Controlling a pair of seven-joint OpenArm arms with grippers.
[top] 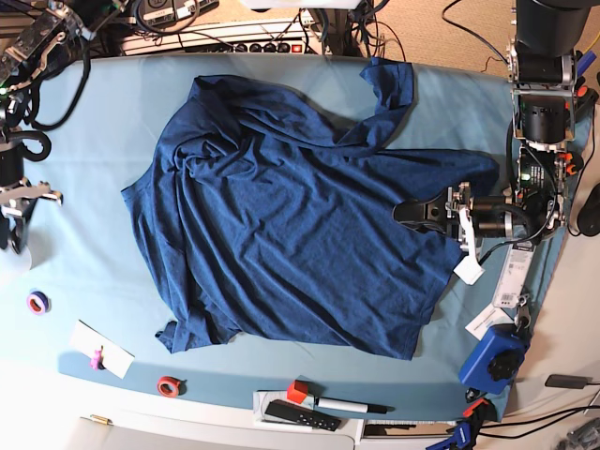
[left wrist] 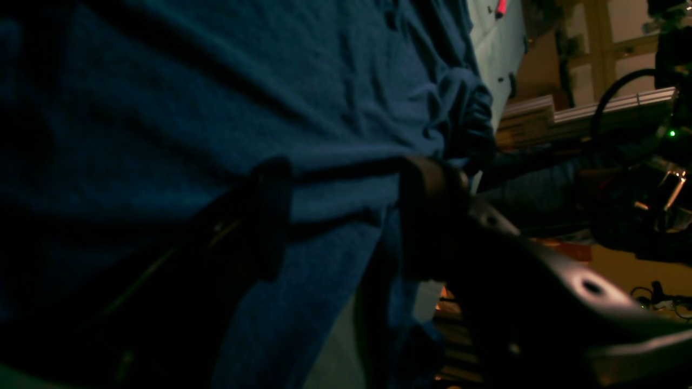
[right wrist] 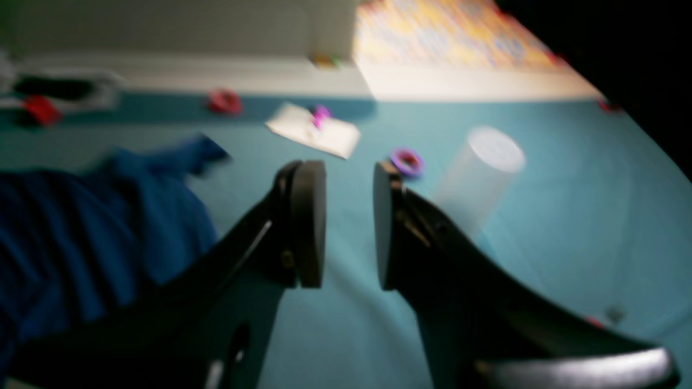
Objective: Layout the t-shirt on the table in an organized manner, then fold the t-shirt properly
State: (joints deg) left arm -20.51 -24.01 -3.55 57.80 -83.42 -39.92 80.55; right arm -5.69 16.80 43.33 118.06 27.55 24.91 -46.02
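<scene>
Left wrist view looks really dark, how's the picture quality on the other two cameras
Left wrist view: underexposed, the t-shirt nearly black in shadow. Right wrist view: brighter but blurred throughout, the right gripper and purple tape ring soft-edged. Base view: evenly lit and sharp across the table.

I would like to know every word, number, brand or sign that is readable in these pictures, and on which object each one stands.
None can be read.
White tags beside the left gripper: print too small.
White paper on the table: no text visible.
The t-shirt: no print showing.
Wrist views: too dark or blurred.
</scene>
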